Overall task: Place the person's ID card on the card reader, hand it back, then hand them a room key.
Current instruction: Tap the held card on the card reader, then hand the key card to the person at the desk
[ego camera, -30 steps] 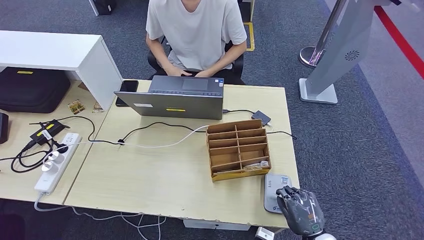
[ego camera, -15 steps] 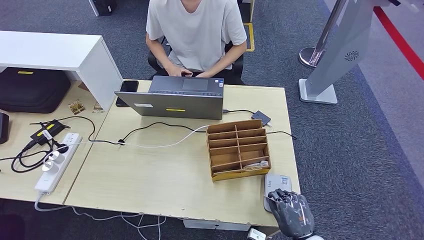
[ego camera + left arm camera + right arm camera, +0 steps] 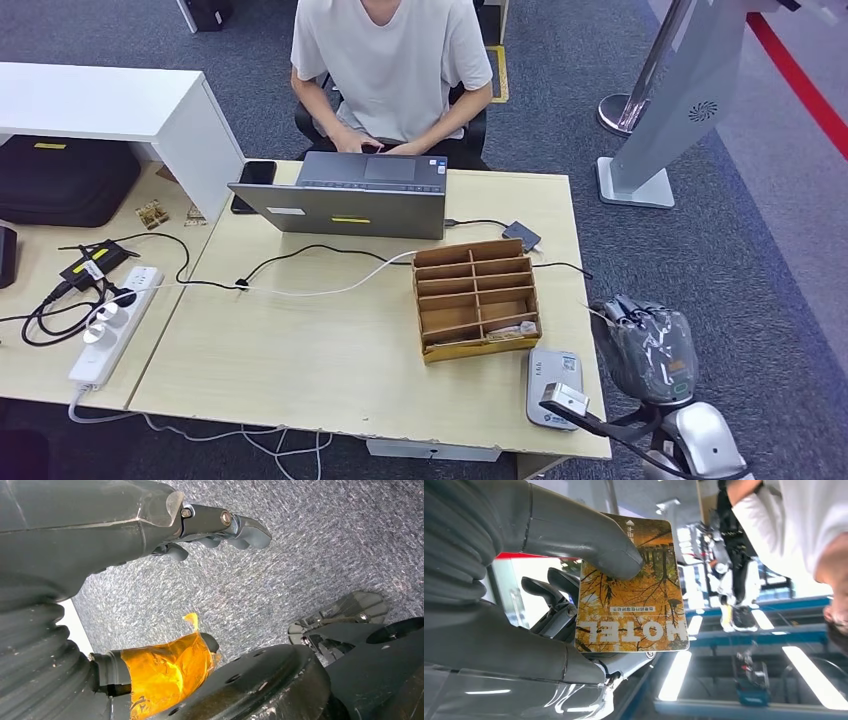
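While a person (image 3: 392, 60) sits at the laptop (image 3: 345, 205) on the table (image 3: 300, 350) | wooden divider box (image 3: 477, 298) has cards in its nearest compartment | card reader (image 3: 553, 388) beside it | right hand (image 3: 645, 345) pinches HOTEL room key (image 3: 631, 590) off table's edge | left hand (image 3: 150, 540) hangs loose, holding nothing.

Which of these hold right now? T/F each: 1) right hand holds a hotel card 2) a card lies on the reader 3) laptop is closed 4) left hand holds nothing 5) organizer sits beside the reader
1) Right hand holds a hotel card: true, the thumb presses on it.
2) A card lies on the reader: false, its top is bare.
3) Laptop is closed: false, it is open in front of the person.
4) Left hand holds nothing: true, it hangs over carpet.
5) Organizer sits beside the reader: true, both on the table.
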`<move>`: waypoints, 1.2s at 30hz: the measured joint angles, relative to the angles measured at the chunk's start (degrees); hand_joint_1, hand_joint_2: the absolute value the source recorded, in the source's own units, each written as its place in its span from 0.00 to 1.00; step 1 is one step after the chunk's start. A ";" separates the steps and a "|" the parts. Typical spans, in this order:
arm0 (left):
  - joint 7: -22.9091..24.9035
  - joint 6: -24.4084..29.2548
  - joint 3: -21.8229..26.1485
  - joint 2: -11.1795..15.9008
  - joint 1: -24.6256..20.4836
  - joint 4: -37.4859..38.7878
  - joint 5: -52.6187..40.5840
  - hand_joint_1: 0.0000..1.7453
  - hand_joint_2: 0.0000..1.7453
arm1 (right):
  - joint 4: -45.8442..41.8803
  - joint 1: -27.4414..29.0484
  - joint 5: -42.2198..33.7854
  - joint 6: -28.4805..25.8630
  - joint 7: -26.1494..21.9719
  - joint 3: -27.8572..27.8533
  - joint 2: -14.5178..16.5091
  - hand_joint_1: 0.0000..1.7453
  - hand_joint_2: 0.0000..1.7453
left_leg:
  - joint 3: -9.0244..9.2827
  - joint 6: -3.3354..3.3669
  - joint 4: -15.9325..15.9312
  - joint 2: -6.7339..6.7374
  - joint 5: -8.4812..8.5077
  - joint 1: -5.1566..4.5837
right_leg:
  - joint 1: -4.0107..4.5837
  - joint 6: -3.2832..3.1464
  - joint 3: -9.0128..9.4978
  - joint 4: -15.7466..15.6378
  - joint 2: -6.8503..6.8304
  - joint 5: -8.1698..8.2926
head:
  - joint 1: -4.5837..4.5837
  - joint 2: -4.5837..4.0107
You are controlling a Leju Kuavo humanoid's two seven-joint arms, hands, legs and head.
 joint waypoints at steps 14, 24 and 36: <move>0.03 -0.52 0.01 0.35 -0.07 0.00 -2.14 0.00 1.00 | -1.78 -14.72 -3.02 6.69 2.98 -0.81 -5.28 1.00 1.00 | -0.05 0.00 0.00 0.05 0.12 -0.01 | -0.01 -0.03 -0.05 0.01 0.10 0.12 | 0.00 0.00; -0.79 -1.56 -1.03 1.03 -0.62 0.00 -6.44 0.00 1.00 | 20.84 -41.16 -2.57 14.22 8.15 1.67 -5.69 1.00 1.00 | -0.21 -0.04 0.01 -0.12 0.41 0.01 | 0.00 -0.01 -0.11 0.06 -0.08 0.31 | -0.02 0.00; -1.51 -2.89 -3.36 1.31 -1.01 0.00 -8.66 0.00 1.00 | 52.26 -54.95 2.84 12.27 11.99 6.25 -0.14 1.00 1.00 | -0.27 -0.08 0.01 -0.17 0.45 0.02 | 0.02 -0.05 -0.21 0.10 -0.13 0.33 | -0.01 0.00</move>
